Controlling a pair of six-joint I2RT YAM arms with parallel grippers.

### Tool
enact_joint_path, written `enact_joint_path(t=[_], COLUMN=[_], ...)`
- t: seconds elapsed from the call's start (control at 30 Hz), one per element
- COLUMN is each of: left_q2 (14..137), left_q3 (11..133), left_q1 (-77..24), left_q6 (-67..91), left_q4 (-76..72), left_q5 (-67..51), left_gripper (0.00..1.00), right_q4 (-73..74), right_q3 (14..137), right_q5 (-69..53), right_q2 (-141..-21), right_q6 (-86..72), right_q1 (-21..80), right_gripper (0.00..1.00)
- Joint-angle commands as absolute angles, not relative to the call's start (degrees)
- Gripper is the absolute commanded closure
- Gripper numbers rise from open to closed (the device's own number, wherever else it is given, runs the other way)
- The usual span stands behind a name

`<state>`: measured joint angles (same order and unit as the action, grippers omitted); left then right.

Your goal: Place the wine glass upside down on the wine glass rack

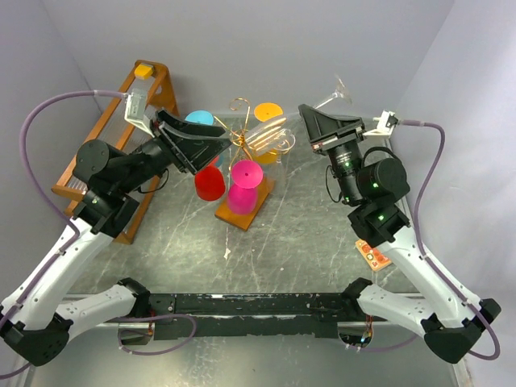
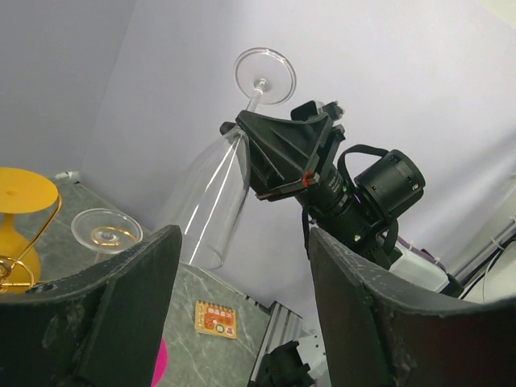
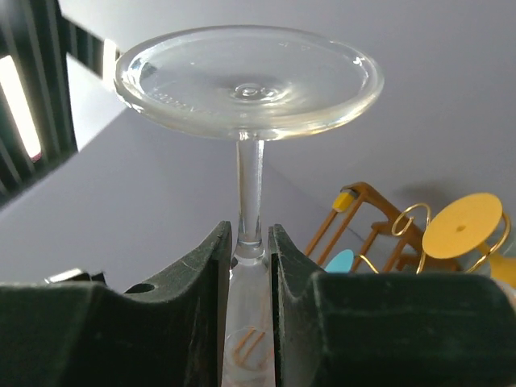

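Wine glass [image 3: 248,173], clear: stem gripped in the right jaws, foot uppermost (bowl below them). Left jaws: wide apart, empty. Wine glass rack [image 1: 239,139]: on the table [image 1: 306,234], between both jaws.

White shells are covering black joints on the left arm [image 1: 48,274] and right arm [image 1: 427,278] — lilac cables [image 1: 32,153] are looping off both wrists. The left gripper [image 2: 242,314] and right gripper [image 3: 250,258] are showing matte black, scuffed fingers [image 2: 121,314].

Layout from above
Wine glass rack [image 1: 260,201] is centred; slatted frame [image 1: 159,81] is set left of it, wine glass [image 1: 342,90] right.
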<state>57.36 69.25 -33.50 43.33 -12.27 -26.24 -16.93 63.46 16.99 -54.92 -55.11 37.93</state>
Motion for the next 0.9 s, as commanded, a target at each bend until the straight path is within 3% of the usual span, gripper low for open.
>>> enact_joint_path(t=[0.0,0.33,0.87], left_q2=[56.4,55.7,58.4], left_q3=[71.7,71.8,71.3], left_q1=[-33.7,-33.7,-33.7], left_q6=[42.2,54.2,69.7], left_q4=[-10.2,-18.5,-29.2], left_q5=[-25.5,-33.6,-36.9], left_gripper=[0.24,0.24,0.24], right_q4=[-20.7,-13.2,-2.7], right_q3=[64.1,67.5,72.9], right_q5=[8.3,-6.7,-20.9], right_q2=[-53.3,-49.8,-47.9], right_q6=[-40.8,-11.5,7.4], right_q1=[37.8,37.8,37.8], right_gripper=[1.00,1.00,1.00])
